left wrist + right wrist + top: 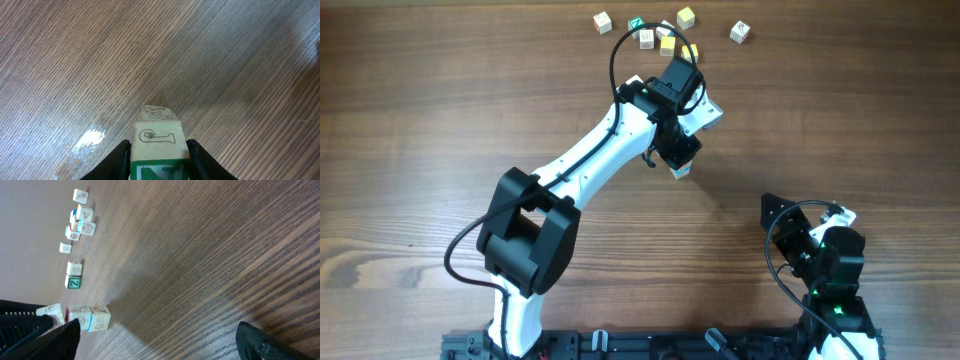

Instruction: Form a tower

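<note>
1. Roughly mid-surface stands the tower (158,137), upright on the brown wooden surface (420,120) and well apart from the loose cubes (603,20) at the far edge.
2. From the right wrist view, three stacked cubes show. The lowest bears a "2" and sits on the wood, and the uppermost runs in among black gripper parts.
3. The left arm (590,160) reaches from its base at the near edge out over the tower, so from overhead only a pale corner of a cube shows under its tip.
4. The left jaws flank the top cube, one black finger close beside each side. A green-framed face lies nearest the wrist camera, with a line-drawn face beyond it. Whether the jaws press on the cube or merely stand beside it cannot be told.
5. The right arm (830,260) sits folded by the near right edge, apart from the tower. The right jaws are spread wide with nothing between them.
6. Eight loose cubes lie scattered in a rough row at the far edge, among them a yellow-topped one (686,16) and a green "Z" one (636,23). Two in the middle of the row sit just beside each other.
</note>
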